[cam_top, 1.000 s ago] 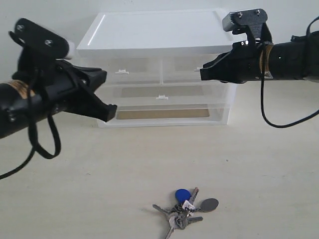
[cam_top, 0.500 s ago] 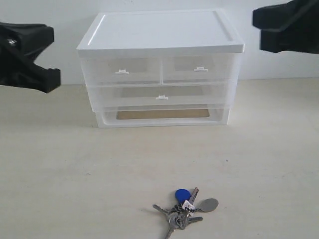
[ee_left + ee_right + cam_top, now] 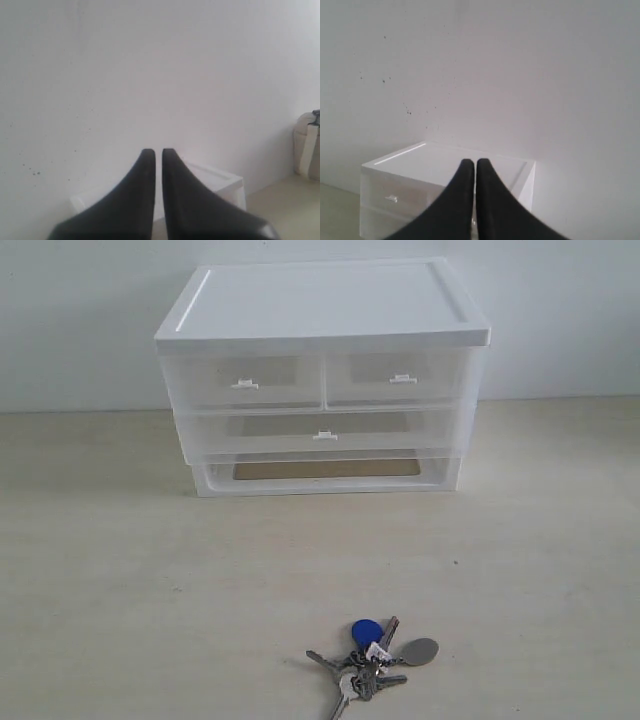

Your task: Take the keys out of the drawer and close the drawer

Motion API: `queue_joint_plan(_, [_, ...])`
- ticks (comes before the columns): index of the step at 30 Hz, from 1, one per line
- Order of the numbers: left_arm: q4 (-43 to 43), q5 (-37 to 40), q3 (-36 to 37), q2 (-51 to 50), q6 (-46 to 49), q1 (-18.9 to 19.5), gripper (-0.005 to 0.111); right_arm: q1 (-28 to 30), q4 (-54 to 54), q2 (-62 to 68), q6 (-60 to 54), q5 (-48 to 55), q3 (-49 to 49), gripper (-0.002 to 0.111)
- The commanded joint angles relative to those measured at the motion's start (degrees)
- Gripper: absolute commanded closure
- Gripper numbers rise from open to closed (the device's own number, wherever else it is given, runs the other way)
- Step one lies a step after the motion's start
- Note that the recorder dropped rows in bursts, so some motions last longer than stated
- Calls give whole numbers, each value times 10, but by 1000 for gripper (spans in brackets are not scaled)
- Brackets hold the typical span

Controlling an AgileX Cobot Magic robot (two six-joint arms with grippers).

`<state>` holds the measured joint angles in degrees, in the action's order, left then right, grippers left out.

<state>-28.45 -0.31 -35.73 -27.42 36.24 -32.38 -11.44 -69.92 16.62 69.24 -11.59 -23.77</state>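
I see the silver metal keys (image 3: 368, 660) with blue fob on the beige table (image 3: 120, 570), wide translucent plastic drawer (image 3: 320, 430) pushed in; black left gripper (image 3: 158, 152) and right gripper (image 3: 474, 162) both pinched together, empty.

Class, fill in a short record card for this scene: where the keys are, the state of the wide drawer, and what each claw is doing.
keys: lying on the table, in front of the drawer unit and apart from it
wide drawer: pushed in, appears shut
left claw: shut, holding nothing; not seen by the exterior camera
right claw: shut, holding nothing; not seen by the exterior camera
task status: looks complete
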Motion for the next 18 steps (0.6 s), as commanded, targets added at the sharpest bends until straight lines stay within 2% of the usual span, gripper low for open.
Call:
queue_joint_plan(1, [-6,62,3,72,-31,1,102,0,6,-93,14,20,48,108])
queue_joint_plan(5, [-6,123,3,121,-33,1,102,0,6,-165,40,33,78,108])
queue_joint_plan(8, [-6,156,3,145,-33,1,102,-1,6,-166,42,29,88,108])
queue_joint_plan(18, [-6,166,3,221,-33,1,102,-1,6,-166,60,38,93,108])
